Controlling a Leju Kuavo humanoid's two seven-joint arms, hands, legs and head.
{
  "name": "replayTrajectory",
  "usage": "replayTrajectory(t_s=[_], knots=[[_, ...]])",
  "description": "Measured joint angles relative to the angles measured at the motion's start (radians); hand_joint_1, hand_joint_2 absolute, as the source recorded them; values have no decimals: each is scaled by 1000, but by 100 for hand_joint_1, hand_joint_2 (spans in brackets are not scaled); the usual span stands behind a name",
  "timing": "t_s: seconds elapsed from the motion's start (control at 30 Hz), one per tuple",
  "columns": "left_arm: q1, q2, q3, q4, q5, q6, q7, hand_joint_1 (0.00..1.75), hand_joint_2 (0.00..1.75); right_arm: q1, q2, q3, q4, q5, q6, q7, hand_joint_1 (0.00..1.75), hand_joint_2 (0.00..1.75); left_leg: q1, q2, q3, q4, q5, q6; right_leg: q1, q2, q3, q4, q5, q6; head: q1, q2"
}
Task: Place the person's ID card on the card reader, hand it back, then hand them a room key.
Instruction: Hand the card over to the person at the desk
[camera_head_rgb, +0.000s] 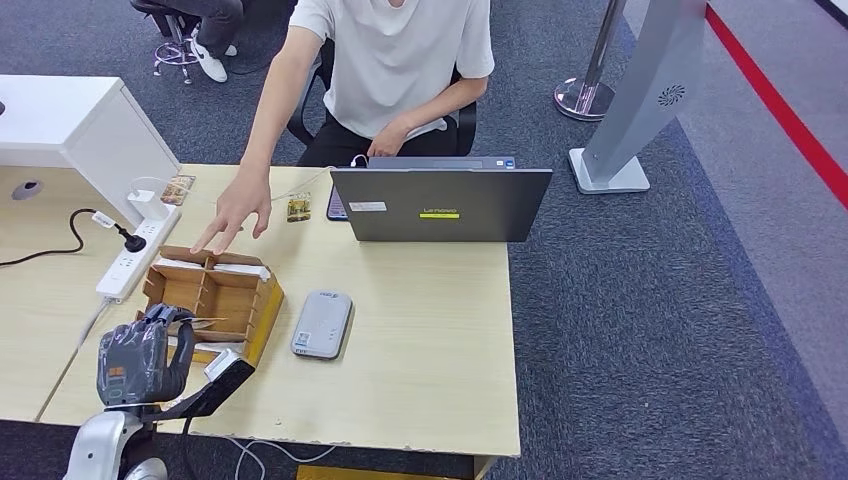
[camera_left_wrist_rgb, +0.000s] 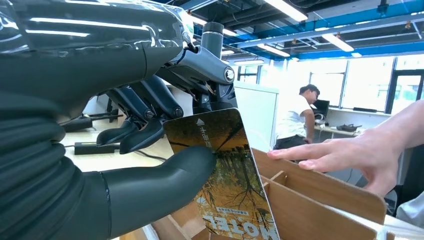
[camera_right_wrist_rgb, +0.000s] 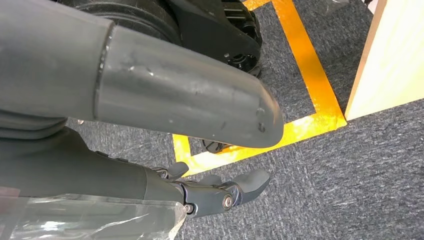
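Pinching a room key (camera_left_wrist_rgb: 225, 175) between thumb (camera_left_wrist_rgb: 170, 175) and dark fingers (camera_left_wrist_rgb: 145, 135), the left hand (camera_head_rgb: 140, 355) holds the card just above the wooden box (camera_head_rgb: 215, 295). The person's hand (camera_head_rgb: 232, 212) waits open over the far side of the box. The card reader (camera_head_rgb: 322, 324) lies beside the box on the table (camera_head_rgb: 420, 340). The right hand (camera_right_wrist_rgb: 220, 192) hangs by the floor, fingers open, holding nothing. The thin card could slip from the pinch or catch on the box wall.

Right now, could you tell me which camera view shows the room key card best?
The left wrist view: the room key card is close up, pinched by the left hand, its printing legible. In the head view that hand hides it. The right wrist view looks at carpet.
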Motion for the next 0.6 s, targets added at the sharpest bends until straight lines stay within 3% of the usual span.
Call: replayTrajectory(t_s=[0.07,0.17,0.27,0.37,0.47,0.6], knots=[[4,-2,-1,-8,2,35,-19,175,175,0,0,0,0,1,0,0,0,0,0,0,0,0,0,0,0,0,0,0,0,0,0,0],[23,-16,-5,-52,8,179,-94,175,175,0,0,-1,0,6,-2,-1,0,0,0,0,0,0,0,0,0,0,0,0,0,0,0,0],[31,-25,-6,-72,18,241,-145,175,175,0,0,-1,0,9,-3,-1,0,0,0,0,0,0,0,0,0,0,0,0,0,0,0,0],[17,-61,8,-95,12,287,-318,175,175,0,0,1,0,32,-4,0,0,0,0,-2,0,0,0,0,0,-2,0,0,0,0,0,0],[-53,-108,41,-99,-45,294,-450,175,175,-2,0,13,0,64,0,0,0,0,0,-4,0,0,1,1,0,-5,1,0,0,0,2,0],[-219,-121,80,-24,-173,294,-406,175,175,-10,0,39,2,101,6,4,0,0,0,-6,0,1,4,1,0,-7,2,0,2,-1,2,0]])
